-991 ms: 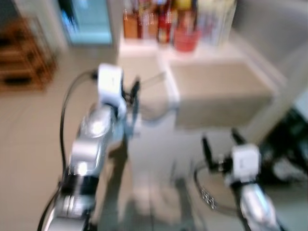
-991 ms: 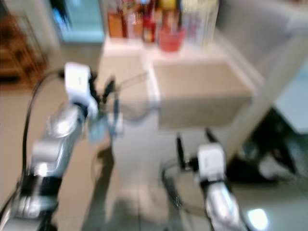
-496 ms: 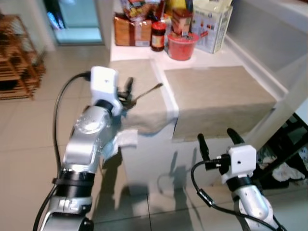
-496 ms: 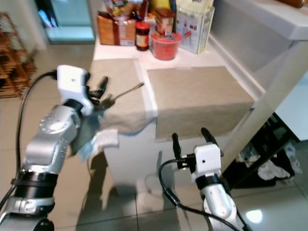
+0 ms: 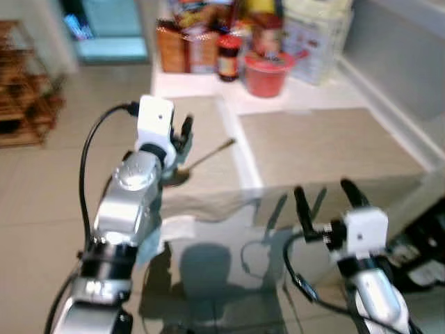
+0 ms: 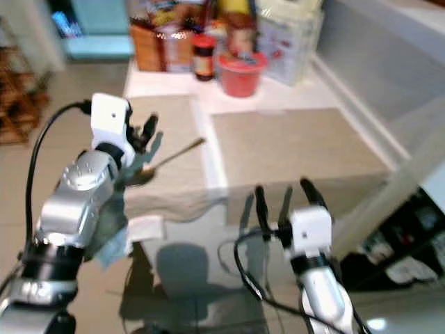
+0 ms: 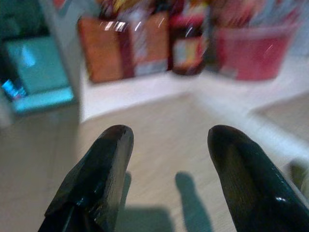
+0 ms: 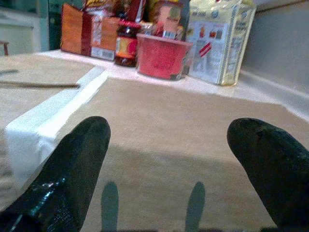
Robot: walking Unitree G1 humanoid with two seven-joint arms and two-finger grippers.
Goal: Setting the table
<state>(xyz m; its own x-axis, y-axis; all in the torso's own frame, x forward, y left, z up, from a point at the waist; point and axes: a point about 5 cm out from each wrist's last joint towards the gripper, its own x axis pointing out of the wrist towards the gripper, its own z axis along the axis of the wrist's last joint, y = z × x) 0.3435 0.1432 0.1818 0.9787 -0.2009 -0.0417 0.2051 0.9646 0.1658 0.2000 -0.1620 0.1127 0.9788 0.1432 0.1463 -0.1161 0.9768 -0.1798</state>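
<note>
While the left gripper (image 5: 182, 133) hovers with fingers spread and empty over the left placemat (image 6: 177, 163), the spoon (image 6: 167, 159) lies just beside it on that mat, its handle pointing toward the white strip of table (image 6: 208, 156) between the mats. The right gripper (image 6: 285, 198) hangs released near the front edge of the right placemat (image 6: 292, 142), holding nothing. The left mat's front edge sags over the table edge, so a careless brush from the arm could drag mat and spoon off. Jars and a red bowl (image 6: 240, 72) crowd the far end; a long reach could topple them.
</note>
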